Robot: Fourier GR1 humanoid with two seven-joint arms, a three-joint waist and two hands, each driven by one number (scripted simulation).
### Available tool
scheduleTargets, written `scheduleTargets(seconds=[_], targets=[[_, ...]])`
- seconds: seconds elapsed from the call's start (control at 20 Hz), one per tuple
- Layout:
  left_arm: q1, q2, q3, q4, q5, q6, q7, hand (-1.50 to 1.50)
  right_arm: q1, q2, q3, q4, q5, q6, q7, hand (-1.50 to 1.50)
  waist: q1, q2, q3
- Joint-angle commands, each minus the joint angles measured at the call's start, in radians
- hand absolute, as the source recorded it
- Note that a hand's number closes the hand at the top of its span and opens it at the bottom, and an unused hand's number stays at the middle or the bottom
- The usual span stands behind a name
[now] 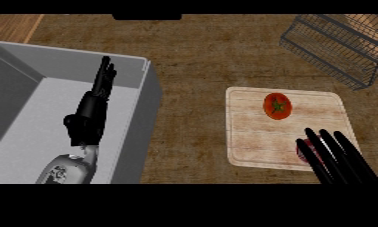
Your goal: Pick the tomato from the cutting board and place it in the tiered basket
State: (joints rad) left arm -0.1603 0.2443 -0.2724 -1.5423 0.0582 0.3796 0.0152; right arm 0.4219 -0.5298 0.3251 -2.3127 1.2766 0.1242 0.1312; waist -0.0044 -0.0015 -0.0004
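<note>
Box (144,121): grey rectangular bin, raised rim, deep walls; standing on the tabletop.
Tabletop (199,56): brown, weathered wood grain; runs beyond and to the right of the box.
Dark red item (301,152): small, rounded, mostly hidden; well right of the box, near side; kind unclear.
Black block (148,17): flat, dark; beyond the box, at the tabletop's far edge.

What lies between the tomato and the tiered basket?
Nothing: in the head view only bare cutting board and counter separate the tomato from the tiered basket.
</note>
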Motion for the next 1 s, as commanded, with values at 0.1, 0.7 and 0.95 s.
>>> scheduleTargets(seconds=[0.1,0.7,0.95], targets=[[0.053,-0.026,-0.004,-0.033,-0.044,-0.012,-0.010,0.00,-0.072,0.030,0.046,0.044,0.118,0.055,-0.004,-1.50,0.005,0.000,0.000],[0.007,-0.104,0.032,0.030,-0.099,-0.030,-0.008,0.00,-0.198,0.145,0.027,0.242,0.254,-0.049,-0.015,-1.50,0.004,0.002,0.000],[-0.013,-0.103,0.058,0.022,-0.113,-0.057,0.029,0.00,-0.130,0.094,-0.133,0.257,0.117,-0.105,-0.113,-1.50,0.000,0.001,0.001]])
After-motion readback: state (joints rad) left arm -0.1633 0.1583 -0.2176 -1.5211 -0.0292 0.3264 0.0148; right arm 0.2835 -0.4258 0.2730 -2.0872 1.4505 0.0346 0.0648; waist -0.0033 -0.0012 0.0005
